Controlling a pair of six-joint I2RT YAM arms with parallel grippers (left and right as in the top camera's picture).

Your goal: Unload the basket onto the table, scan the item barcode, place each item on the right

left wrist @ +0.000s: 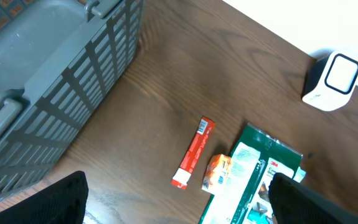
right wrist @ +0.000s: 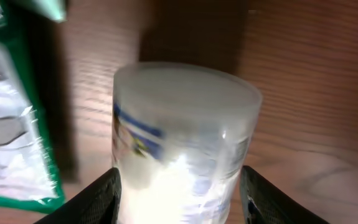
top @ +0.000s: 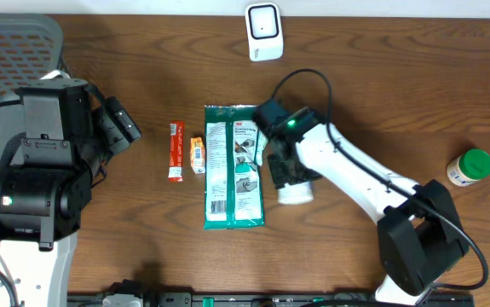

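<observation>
A: What has the right gripper [right wrist: 180, 186] got?
B: Its jaws stand partly apart, one finger pressed against each side of a white plastic container [right wrist: 185, 124] with blue print.
A: And around it?
B: From overhead, a green 3M packet [top: 233, 170] lies just beside it at nine o'clock. The white scanner [top: 263, 31] sits well apart near twelve, and a green-capped bottle [top: 469, 167] at three.
A: The left gripper [left wrist: 182, 199]?
B: Spread wide with nothing in it, above the table [top: 381, 85], a grey basket [left wrist: 42, 74] at ten o'clock.

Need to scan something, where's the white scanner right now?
Overhead view: the white scanner stands at the far edge of the table, centre, beyond the green packet.
</observation>
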